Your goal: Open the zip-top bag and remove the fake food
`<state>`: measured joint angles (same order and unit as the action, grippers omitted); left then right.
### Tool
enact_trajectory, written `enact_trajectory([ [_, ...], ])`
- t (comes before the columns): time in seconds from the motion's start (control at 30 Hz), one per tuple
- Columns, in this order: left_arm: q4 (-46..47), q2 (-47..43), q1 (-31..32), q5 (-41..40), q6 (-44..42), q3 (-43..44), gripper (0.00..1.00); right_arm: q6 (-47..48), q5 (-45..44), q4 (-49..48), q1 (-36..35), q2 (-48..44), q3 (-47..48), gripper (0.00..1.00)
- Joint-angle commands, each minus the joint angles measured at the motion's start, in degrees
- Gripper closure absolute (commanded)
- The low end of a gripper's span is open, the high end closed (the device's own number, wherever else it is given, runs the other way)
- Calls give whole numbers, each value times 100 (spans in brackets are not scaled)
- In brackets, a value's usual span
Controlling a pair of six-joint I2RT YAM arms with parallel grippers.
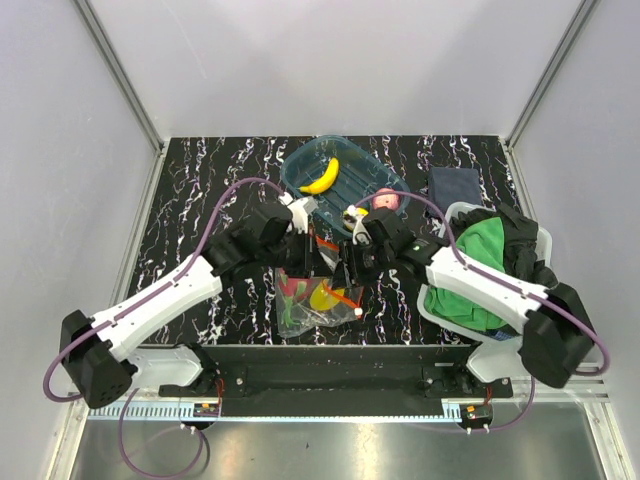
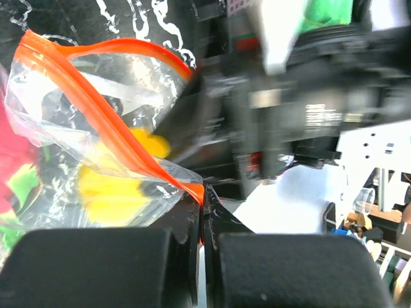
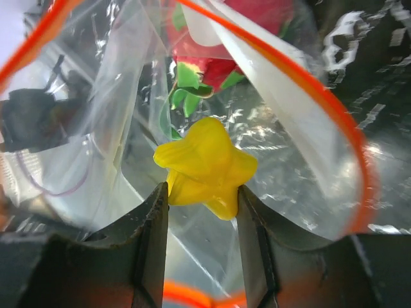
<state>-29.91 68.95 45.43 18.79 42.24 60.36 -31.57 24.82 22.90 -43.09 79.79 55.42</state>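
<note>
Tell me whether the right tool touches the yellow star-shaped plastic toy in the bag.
Touching. Right wrist view: the right tool pinches the yellow star-shaped plastic toy, no gap.

Top view: the mouth of the clear crinkly zip-top bag with an orange zip strip (image 1: 312, 300) is covered by the dark wrists (image 1: 300, 245) at frame centre, and its red and yellow toys can be told apart.

Left wrist view: the red toy fruit (image 2: 11, 151) is cut by the left edge. The yellow toy pieces (image 2: 112, 189) blur behind plastic. The right arm's black body (image 2: 289, 96) is smeared at upper right. The left gripper (image 2: 204, 192) is cropped at the bottom.

Right wrist view: the right gripper (image 3: 201, 191), flanking the yellow star-shaped toy piece (image 3: 205, 160), is cropped likewise. A dark shape (image 3: 29, 119) at left is unreadable behind film.
</note>
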Motion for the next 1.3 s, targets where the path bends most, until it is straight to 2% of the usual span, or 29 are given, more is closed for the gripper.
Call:
enact_trajectory([
  [0.0,21,-224,-34,-217,-225,2,100,511,-872,829,-6,-622,556,100],
  [0.27,-85,-206,-78,-182,-426,-6,100,1039,-2085,1428,116,-1421,1216,100],
  [0.43,-225,-136,-87,-77,-655,90,100,1346,-2710,1367,564,-1203,1858,100],
  [0.6,-471,66,-87,160,-1103,257,100,1233,-2184,963,1573,-229,2533,100],
  [0.8,-761,400,-87,494,-1683,556,100,864,-2253,708,2119,1458,3711,100],
  [1.13,-1025,620,-87,828,-2343,627,100,565,-1998,891,2516,3999,5619,100],
  [1.23,-1025,655,-87,942,-2465,556,100,538,-1990,1015,2560,4474,5989,96],
  [1.27,-1025,655,-87,977,-2483,556,100,529,-2007,1050,2569,4632,6111,90],
])
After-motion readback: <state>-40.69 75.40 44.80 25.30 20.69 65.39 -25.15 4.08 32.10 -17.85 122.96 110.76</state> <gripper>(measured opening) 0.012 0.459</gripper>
